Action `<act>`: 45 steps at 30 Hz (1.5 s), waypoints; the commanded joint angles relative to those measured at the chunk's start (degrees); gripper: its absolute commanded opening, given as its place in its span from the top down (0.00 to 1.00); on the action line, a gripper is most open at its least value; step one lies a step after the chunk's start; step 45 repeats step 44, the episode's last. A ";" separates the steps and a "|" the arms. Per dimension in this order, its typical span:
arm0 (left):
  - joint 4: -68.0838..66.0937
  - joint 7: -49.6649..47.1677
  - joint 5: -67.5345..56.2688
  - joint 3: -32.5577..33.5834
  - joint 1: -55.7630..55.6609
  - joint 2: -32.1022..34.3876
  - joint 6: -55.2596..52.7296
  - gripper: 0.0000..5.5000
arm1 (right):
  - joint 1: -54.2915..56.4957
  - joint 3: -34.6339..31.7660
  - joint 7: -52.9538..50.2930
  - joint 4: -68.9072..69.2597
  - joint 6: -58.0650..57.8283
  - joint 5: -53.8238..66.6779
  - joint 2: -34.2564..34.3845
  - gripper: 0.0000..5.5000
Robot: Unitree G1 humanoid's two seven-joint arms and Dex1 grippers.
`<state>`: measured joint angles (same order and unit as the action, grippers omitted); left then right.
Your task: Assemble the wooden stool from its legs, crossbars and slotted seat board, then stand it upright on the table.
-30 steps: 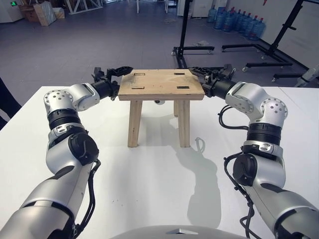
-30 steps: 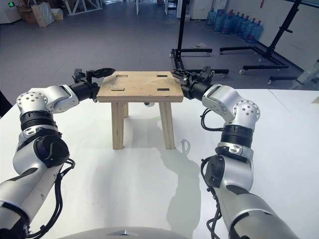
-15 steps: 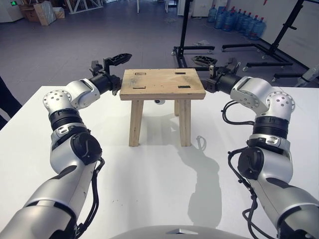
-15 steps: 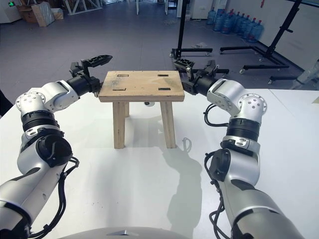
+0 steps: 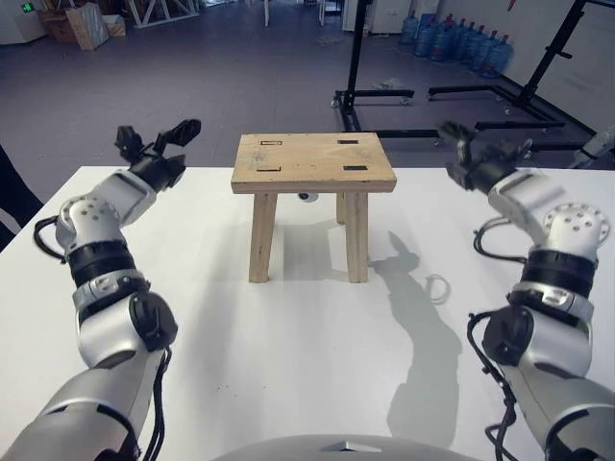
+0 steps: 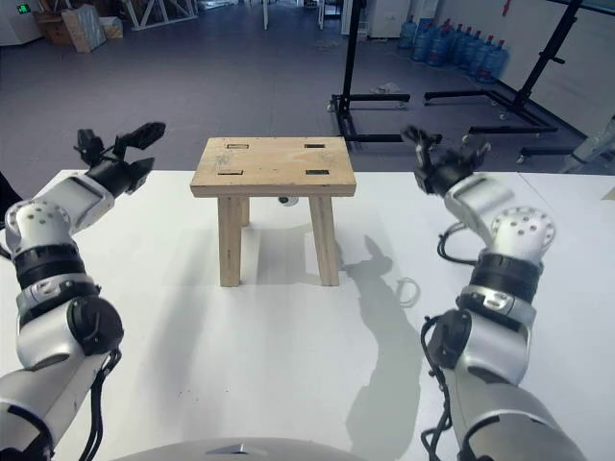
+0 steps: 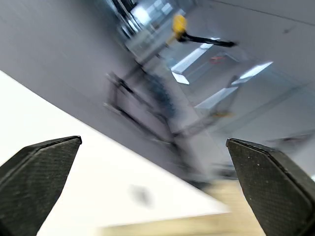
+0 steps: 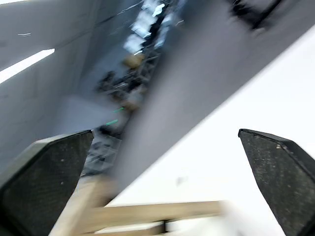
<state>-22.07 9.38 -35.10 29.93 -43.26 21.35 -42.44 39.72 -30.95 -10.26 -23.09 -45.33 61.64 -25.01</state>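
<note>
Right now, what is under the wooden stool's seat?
Under the seat board stand its wooden legs on the white table, and a small round object peeks out just below the edge. The seat's underside and any crossbars are covered.

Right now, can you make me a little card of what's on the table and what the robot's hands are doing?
stool: upright on its legs, slotted seat on top
table: white, stool toward far edge
left gripper: open, left of stool, not touching
right gripper: open, right of stool, not touching
loop-shaped shadow: on table, right of stool
</note>
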 commanded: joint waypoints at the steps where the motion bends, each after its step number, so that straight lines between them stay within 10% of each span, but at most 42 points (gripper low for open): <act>1: 8.20 -1.84 18.03 -14.92 14.80 -3.27 21.14 0.02 | -11.41 10.39 0.90 2.83 18.09 -20.86 4.41 0.02; 13: -4.31 -17.56 24.19 -9.48 21.63 -10.99 41.32 0.02 | -4.92 21.35 -0.98 -17.92 47.64 -48.88 15.37 0.02; 45: -7.52 -16.33 24.92 -12.85 17.82 -13.90 43.65 0.02 | -5.37 17.39 -3.30 -21.14 52.96 -53.05 18.99 0.02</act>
